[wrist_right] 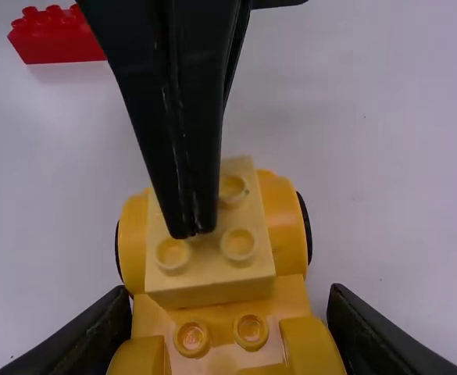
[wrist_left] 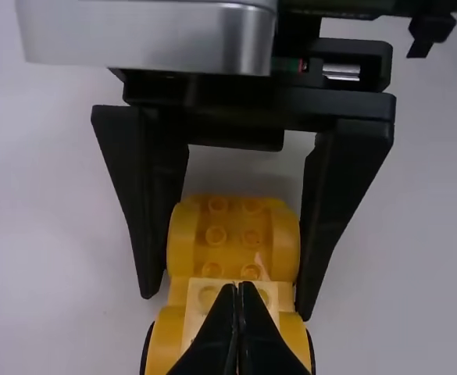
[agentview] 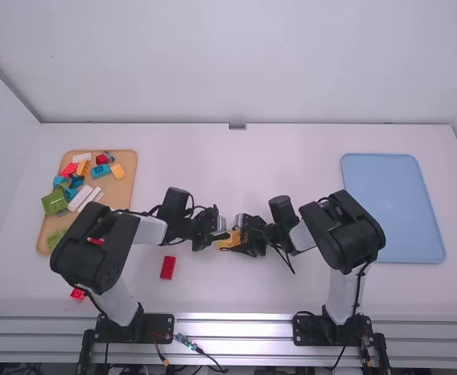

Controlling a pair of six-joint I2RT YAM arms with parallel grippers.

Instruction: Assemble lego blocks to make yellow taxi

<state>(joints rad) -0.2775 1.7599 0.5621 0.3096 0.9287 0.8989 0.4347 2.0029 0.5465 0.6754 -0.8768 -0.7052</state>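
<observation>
1. Yellow car (wrist_left: 234,256) — one end cut off in the right wrist view — sits clamped in the right gripper (agentview: 237,241).
2. Left gripper (agentview: 223,235), fingertips together, hides part of the pale-yellow brick (wrist_right: 232,222) on top.

- no legible txt, labels, brands, nums or signs in any view
</observation>
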